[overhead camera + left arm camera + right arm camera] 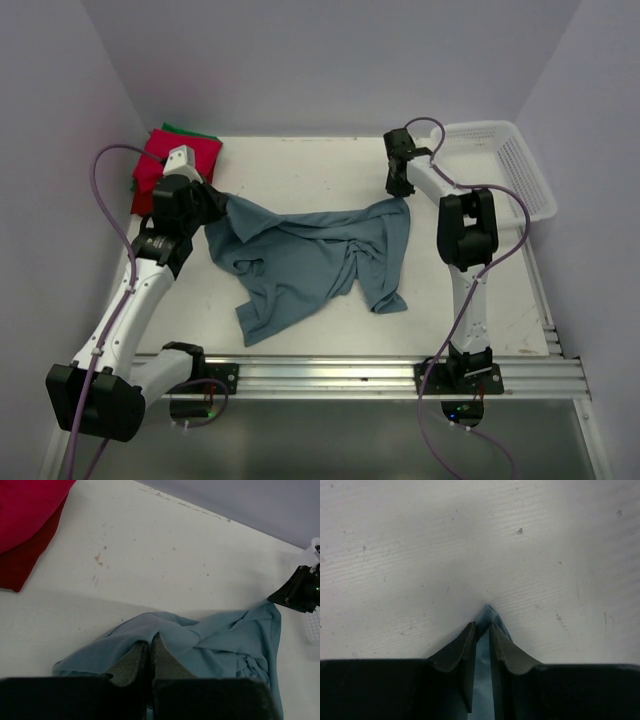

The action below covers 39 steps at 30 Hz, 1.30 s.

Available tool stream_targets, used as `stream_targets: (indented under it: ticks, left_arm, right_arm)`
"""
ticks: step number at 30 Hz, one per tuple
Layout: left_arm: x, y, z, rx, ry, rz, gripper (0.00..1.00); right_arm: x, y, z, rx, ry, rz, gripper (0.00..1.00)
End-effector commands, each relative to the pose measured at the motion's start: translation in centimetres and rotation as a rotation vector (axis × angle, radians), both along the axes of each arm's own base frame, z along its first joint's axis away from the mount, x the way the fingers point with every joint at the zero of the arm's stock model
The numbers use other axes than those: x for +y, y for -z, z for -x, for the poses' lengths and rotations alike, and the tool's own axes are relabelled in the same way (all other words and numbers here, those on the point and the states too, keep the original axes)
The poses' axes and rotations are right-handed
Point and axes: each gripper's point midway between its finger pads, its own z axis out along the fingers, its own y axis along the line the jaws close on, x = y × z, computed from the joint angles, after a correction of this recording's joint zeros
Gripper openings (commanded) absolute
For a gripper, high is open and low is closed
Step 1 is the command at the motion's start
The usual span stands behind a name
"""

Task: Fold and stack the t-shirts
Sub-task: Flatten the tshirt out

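A dusty blue-grey t-shirt [310, 258] lies crumpled and spread across the middle of the table. My left gripper [212, 203] is shut on its left edge; in the left wrist view the cloth [210, 640] drapes over the closed fingertips [150, 642]. My right gripper [399, 186] is shut on the shirt's far right corner, and the right wrist view shows a tip of blue cloth [489, 616] pinched between the fingers [481, 627]. Folded red shirts [168, 165] lie stacked at the far left with a green one [190, 130] under them; the red ones show in the left wrist view [25, 525].
A white plastic mesh basket [510, 165] stands at the far right corner of the table. The table's far wall runs behind the shirts. The right arm's gripper shows dark at the right edge of the left wrist view [300, 590].
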Motion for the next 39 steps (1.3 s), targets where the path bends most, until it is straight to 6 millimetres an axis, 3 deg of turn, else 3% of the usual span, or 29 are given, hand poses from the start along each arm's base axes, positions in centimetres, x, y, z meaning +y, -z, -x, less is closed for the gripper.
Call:
stream_targets:
  ticks: [1,10,13,14,15,18,19,20,21,24,25,28,30,31,32,33,39]
  left_arm:
    - [0.2,-1.1,-0.4,-0.048,0.006,-0.009,0.00]
    - [0.3,-0.9,-0.4,-0.044,0.002,-0.005,0.00]
    - [0.3,-1.0,-0.4,-0.047,0.002,-0.005,0.00]
    - [0.3,-1.0,-0.4,-0.045,0.000,-0.004,0.00]
    - [0.3,-1.0,-0.4,-0.045,-0.001,-0.004,0.00]
    - [0.3,-1.1,-0.5,-0.051,0.001,-0.008,0.00]
    - [0.4,-1.0,-0.7,-0.048,-0.005,-0.012,0.04]
    - [0.7,-1.1,-1.1,-0.065,-0.024,-0.015,0.15]
    - [1.1,-1.0,-1.6,-0.074,-0.047,-0.020,0.17]
    - [2.9,1.1,-4.4,-0.028,-0.132,0.035,0.00]
    - [4.0,2.8,-5.6,0.015,-0.161,0.060,0.00]
    - [4.9,4.5,-8.1,0.027,-0.210,0.112,0.00]
    - [5.1,4.4,-9.5,-0.009,-0.219,0.117,0.00]
    - [5.2,5.5,-10.5,0.011,-0.221,0.114,0.00]
    - [5.0,5.9,-11.1,0.017,-0.213,0.121,0.00]
    - [5.7,7.7,-11.7,0.059,-0.212,0.131,0.00]
    - [6.9,10.8,-13.9,0.079,-0.197,0.187,0.00]
  right_arm:
    - [0.0,-1.6,-0.4,-0.034,-0.002,-0.012,0.20]
    - [-0.5,-0.6,0.3,-0.016,0.012,-0.006,0.30]
    - [-0.6,0.2,0.3,-0.002,0.018,-0.010,0.20]
    - [-0.7,0.2,0.2,-0.002,0.020,-0.011,0.13]
    - [-0.8,0.4,0.2,0.000,0.022,-0.010,0.00]
    - [-0.7,0.3,0.2,-0.002,0.019,-0.011,0.00]
    - [-0.7,0.2,0.2,-0.005,0.017,-0.014,0.00]
    - [-0.7,0.2,0.1,-0.009,0.016,-0.017,0.00]
    - [-0.5,0.0,0.1,-0.013,0.014,-0.023,0.00]
    - [-0.2,0.2,0.5,-0.007,0.014,-0.048,0.00]
    - [-0.1,0.2,0.4,-0.016,0.012,-0.052,0.00]
    - [-0.2,0.5,1.1,-0.008,0.006,-0.052,0.00]
    - [-0.2,0.7,1.5,-0.007,0.003,-0.059,0.00]
    - [-0.1,0.7,1.5,-0.009,0.004,-0.066,0.00]
    - [0.1,0.7,1.5,-0.007,0.000,-0.074,0.00]
    - [0.1,0.9,1.6,-0.001,0.001,-0.072,0.00]
    - [0.0,1.3,1.9,0.005,-0.004,-0.073,0.00]
